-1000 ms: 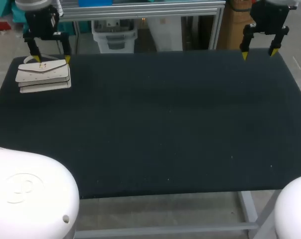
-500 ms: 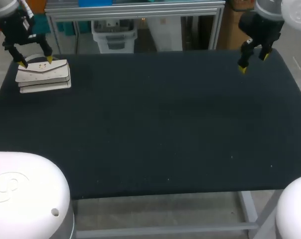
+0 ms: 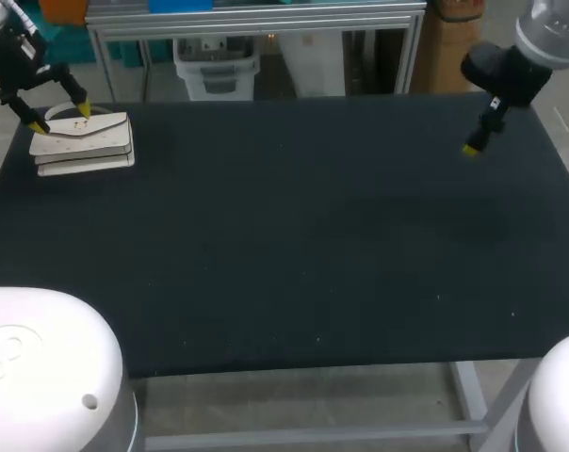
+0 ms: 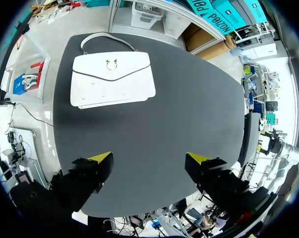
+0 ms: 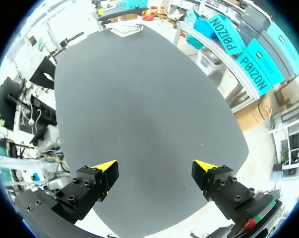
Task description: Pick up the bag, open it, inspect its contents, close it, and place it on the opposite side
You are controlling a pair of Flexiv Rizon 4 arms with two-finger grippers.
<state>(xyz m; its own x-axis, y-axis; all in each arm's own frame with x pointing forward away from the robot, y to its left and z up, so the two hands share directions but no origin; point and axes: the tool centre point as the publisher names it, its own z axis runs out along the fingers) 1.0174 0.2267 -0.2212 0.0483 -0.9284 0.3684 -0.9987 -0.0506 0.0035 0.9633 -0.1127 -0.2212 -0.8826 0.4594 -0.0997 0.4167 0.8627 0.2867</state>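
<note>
Bag, white with pointed flap and thin handle, lies flat; left pincer and right pincer gape.

1. A dark worktop fills most of the view.
2. A white bag lies flat at the worktop's 10 o'clock corner, with its flap down and its handle toward 12 o'clock.
3. The left hand is over the bag's 12 o'clock edge, its two yellow-tipped fingers spread apart. One tip is at the bag's 10 o'clock corner and the other is by the handle. Neither tip touches the bag.
4. The right hand hangs over the worktop at about 2 o'clock, well apart from the bag. It points down and only one yellow tip shows.
</note>
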